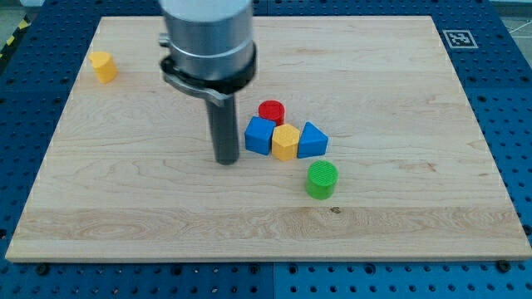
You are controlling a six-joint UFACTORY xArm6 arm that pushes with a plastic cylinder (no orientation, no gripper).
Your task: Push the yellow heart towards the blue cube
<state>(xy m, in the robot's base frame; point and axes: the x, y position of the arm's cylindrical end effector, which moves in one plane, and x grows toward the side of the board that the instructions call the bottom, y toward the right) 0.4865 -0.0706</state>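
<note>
The blue cube (pixel 258 135) sits near the board's middle. A yellow block (pixel 285 142) touches its right side; its shape looks hexagonal or heart-like. A second yellow block (pixel 102 66) lies at the view's top left, far from the cluster; its shape is unclear. My tip (pixel 227 159) rests on the board just left of the blue cube, a small gap apart. The arm's grey body hangs above it.
A red cylinder (pixel 271 111) stands just above the cube. A blue triangular block (pixel 312 140) touches the middle yellow block's right side. A green cylinder (pixel 321 179) stands below right. The wooden board (pixel 399 208) lies on a blue pegboard table.
</note>
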